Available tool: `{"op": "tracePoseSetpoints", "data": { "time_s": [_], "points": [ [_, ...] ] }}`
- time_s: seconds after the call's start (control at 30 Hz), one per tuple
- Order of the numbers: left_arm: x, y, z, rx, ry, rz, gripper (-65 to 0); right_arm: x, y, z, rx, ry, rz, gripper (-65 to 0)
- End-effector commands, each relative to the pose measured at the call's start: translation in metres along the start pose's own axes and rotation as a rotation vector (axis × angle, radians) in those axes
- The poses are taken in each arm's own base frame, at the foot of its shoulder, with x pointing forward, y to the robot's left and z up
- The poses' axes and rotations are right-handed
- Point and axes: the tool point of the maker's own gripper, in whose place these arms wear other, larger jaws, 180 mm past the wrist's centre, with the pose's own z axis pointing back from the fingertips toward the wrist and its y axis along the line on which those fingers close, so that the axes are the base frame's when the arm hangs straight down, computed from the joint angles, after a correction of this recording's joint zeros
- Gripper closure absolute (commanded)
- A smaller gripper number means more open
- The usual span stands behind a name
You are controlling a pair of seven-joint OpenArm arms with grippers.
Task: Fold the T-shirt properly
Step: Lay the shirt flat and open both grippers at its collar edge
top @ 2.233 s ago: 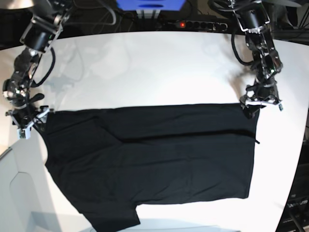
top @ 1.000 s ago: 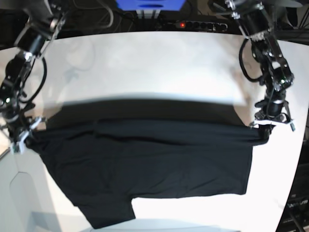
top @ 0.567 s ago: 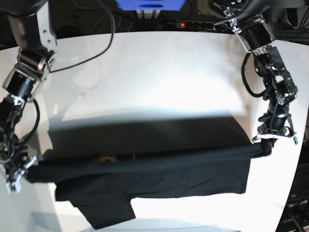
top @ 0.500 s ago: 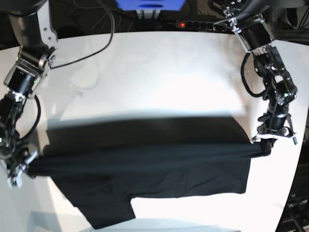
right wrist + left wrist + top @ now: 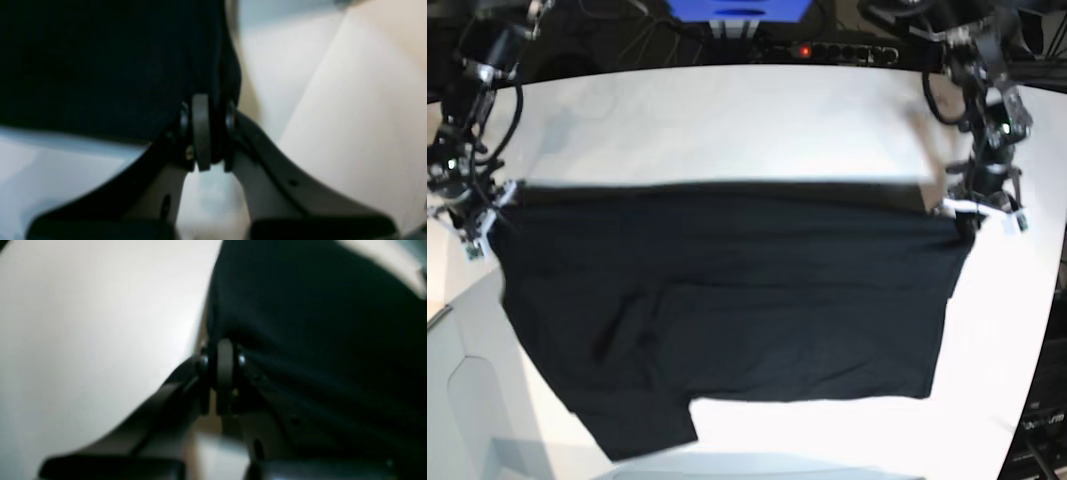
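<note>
T-shirt (image 5: 727,300) stretched across the table (image 5: 727,120), left gripper (image 5: 980,212) and right gripper (image 5: 477,222) each clenched on a far corner: keep tension even, both corners level.

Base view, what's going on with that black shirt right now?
Both arms hold the T-shirt by its far edge, one corner each: left gripper at the view's right, right gripper at its left, fingers shut on cloth. The shirt hangs spread between them over the white table; no fold shows.
</note>
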Motion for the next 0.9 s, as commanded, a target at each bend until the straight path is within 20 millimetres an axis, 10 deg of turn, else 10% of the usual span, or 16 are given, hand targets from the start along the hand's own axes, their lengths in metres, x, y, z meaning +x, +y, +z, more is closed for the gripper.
{"op": "tracePoseSetpoints", "data": {
  "time_s": [0.0, 0.3, 0.87],
  "points": [
    [0.012, 0.001, 0.007, -0.001, -0.045, -0.021, -0.2, -0.001, -0.009, 0.007, -0.026, -0.011, 0.004, 0.0],
    [-0.052, 0.026, 0.051, 0.048, 0.115, -0.09, -0.2, -0.086, 0.017, 0.018, 0.032, 0.157, 0.033, 0.0],
    [-0.106, 0.063, 0.116, 0.184, 0.245, -0.048, -0.2, -0.113, 0.027, 0.044, 0.035, 0.125, 0.049, 0.0]
  ]
}}
